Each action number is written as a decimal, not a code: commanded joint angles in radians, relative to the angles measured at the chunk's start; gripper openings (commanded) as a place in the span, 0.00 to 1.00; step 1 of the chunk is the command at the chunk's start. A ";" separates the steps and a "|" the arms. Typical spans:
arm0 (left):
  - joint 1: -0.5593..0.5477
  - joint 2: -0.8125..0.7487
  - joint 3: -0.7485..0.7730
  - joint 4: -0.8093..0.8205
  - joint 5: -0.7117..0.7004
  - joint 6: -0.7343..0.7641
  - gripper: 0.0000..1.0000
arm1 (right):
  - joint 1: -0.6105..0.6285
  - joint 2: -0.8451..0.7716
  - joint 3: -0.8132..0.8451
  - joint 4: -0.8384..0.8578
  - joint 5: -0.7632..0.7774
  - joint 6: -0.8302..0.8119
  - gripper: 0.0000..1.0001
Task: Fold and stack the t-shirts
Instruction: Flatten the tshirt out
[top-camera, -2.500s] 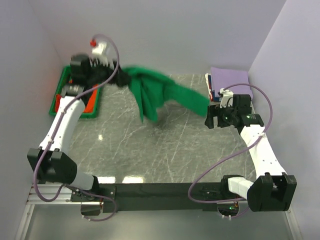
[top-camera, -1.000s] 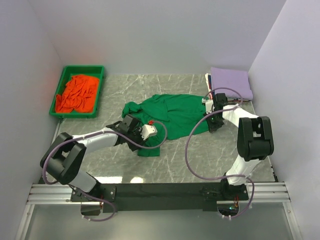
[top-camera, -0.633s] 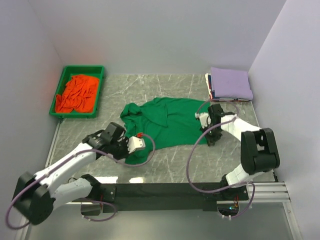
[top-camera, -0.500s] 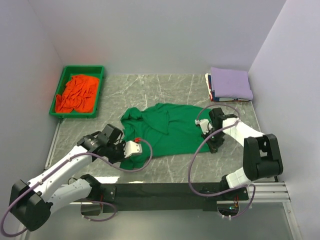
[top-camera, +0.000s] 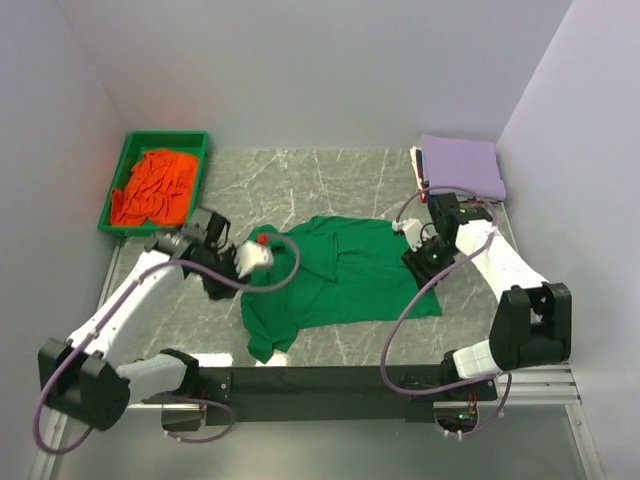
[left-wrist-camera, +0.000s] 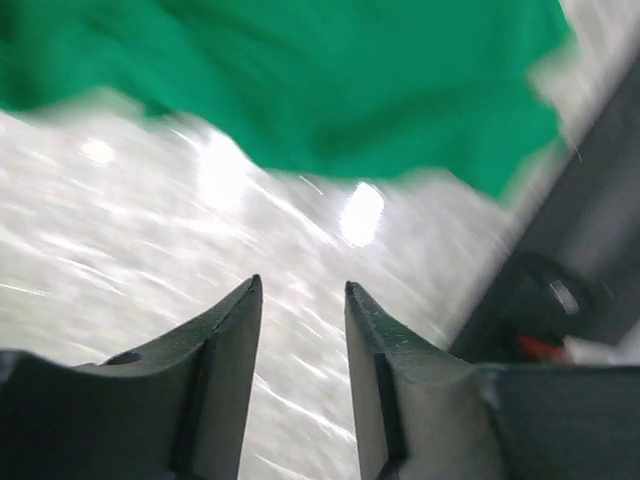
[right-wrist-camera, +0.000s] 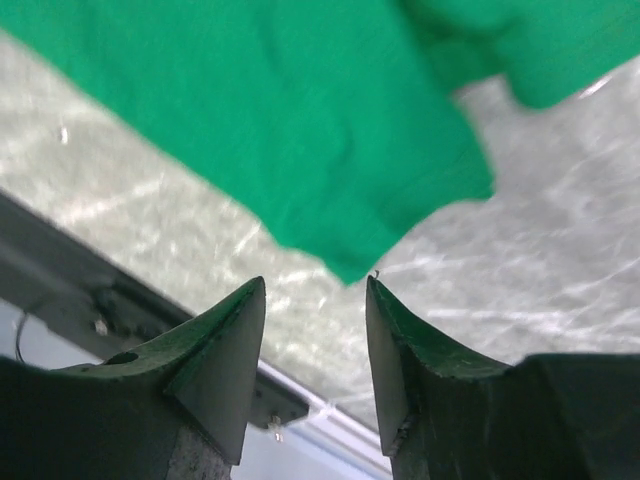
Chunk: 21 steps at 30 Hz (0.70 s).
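The bright green t-shirt (top-camera: 340, 275) lies spread on the marble table, with its near left corner bunched toward the front rail. My left gripper (top-camera: 220, 282) hovers open and empty just off the shirt's left edge. The left wrist view shows bare table between the fingertips (left-wrist-camera: 300, 285) and green cloth (left-wrist-camera: 300, 90) further off. At the shirt's right edge my right gripper (top-camera: 419, 266) is open and empty. A corner of the green cloth (right-wrist-camera: 280, 110) lies just beyond its fingertips (right-wrist-camera: 315, 282). An orange t-shirt (top-camera: 150, 190) lies crumpled in the tray. A folded lavender t-shirt (top-camera: 460, 165) tops a stack at the back right.
The green plastic tray (top-camera: 165, 137) sits at the back left by the wall. The folded stack shows white and dark edges (top-camera: 421, 178) under the lavender one. The black front rail (top-camera: 330, 380) runs along the near edge. Walls close in on both sides.
Both grippers dragged the green shirt toward the near edge, then opened and let it go. The left gripper has drawn back to the left, the right one to the shirt's right edge.
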 joint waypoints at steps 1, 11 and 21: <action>0.013 0.083 0.114 0.180 0.069 -0.084 0.45 | -0.013 0.071 0.047 0.091 -0.026 0.082 0.52; -0.134 0.423 0.240 0.642 0.163 -0.202 0.74 | -0.047 0.357 0.156 0.239 -0.127 0.303 0.42; -0.303 0.643 0.259 0.745 0.189 -0.033 0.70 | -0.048 0.417 0.120 0.236 -0.102 0.316 0.39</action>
